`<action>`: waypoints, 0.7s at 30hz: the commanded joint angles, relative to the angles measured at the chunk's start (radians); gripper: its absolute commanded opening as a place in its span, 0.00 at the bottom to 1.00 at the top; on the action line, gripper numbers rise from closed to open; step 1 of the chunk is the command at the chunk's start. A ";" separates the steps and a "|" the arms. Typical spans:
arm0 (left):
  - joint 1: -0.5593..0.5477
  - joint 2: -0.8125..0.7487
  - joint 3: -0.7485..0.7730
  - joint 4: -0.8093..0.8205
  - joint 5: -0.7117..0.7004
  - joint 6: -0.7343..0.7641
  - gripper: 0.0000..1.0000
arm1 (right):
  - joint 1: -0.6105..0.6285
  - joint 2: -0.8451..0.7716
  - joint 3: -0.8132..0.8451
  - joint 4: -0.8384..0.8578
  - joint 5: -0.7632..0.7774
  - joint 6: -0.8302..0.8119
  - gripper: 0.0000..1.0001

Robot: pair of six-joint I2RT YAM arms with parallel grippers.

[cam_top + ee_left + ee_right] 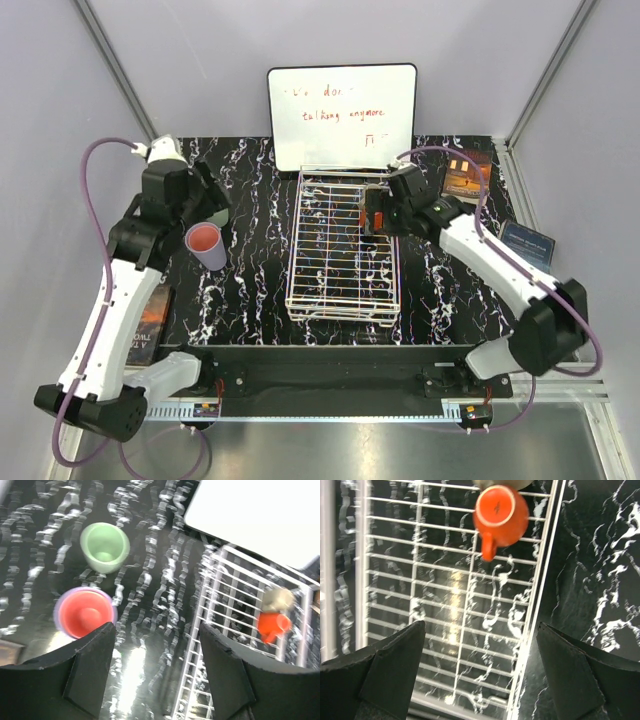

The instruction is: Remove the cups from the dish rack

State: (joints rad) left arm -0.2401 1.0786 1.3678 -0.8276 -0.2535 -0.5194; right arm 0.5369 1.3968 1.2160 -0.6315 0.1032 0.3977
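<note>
My right gripper (480,627) hangs spread wide over the white wire dish rack (541,585), pinching nothing. The short orange plastic cup with a handle (500,515) seems to sit mouth-down at the rack's far right corner, with a beige-grey plastic tumbler (278,598) just behind it. I judge I should reach farther forward, straddle the round body with the handle left between my fingers, and keep the outer finger off the side rail. My left gripper (157,635) is spread and empty too, above the lavender plastic tumbler (84,612) and pale green plastic tumbler (104,547), both standing on the table outside the rack.
</note>
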 commanded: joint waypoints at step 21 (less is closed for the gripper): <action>-0.303 -0.144 -0.248 0.085 -0.027 -0.097 0.72 | 0.006 0.461 0.381 0.016 0.182 -0.053 0.96</action>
State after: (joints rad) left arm -0.5369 0.9463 1.1370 -0.7883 -0.2607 -0.6216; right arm 0.5369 1.8675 1.5360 -0.6334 0.2276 0.3367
